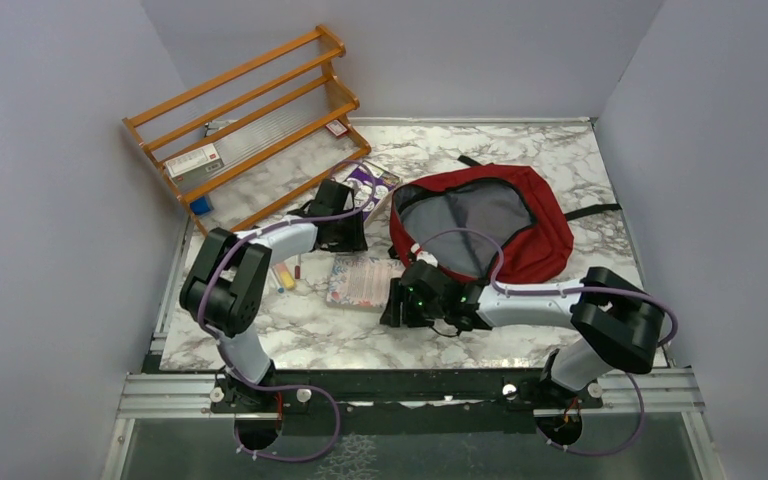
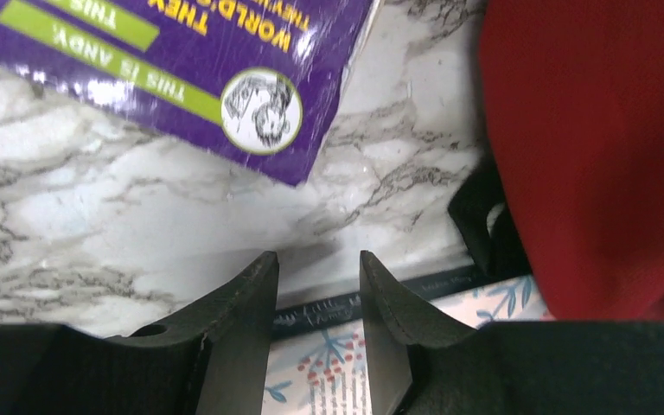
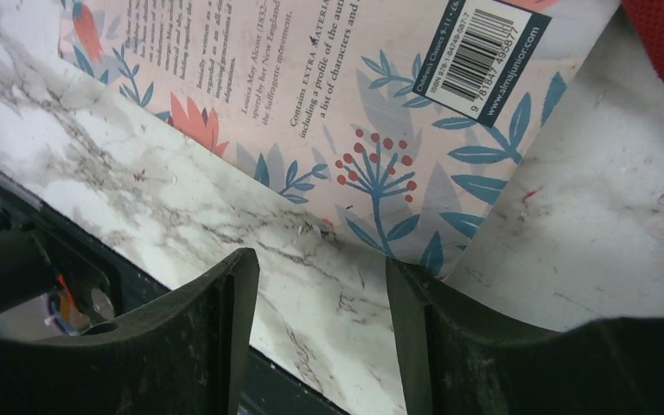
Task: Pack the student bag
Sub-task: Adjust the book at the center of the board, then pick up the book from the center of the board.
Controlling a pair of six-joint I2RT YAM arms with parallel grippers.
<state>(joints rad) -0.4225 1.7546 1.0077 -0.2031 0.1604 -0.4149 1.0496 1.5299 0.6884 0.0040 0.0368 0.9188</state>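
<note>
1. The bag point(image 1: 540, 215) lay on the table point(image 1: 290, 335) to the right, its mouth gaping and grey lining showing. The book point(image 1: 363, 281) lay flat just beside it, not yet packed.
2. The left gripper point(image 2: 318, 298) stood narrow over the book's far edge, gripping nothing visible. The right gripper point(image 3: 320, 303) stood wide at a near corner, empty.
3. Risk: on a flat book, fingers would likely skate across the cover or shove it (perhaps against the bag's lip) rather than get under it.
4. Risk: two grippers on one book could pull against each other and bend it.
5. Hard to tell: whether any finger touched the book, and how deep the bag went. The purple book point(image 2: 181, 69) was cut off.
</note>
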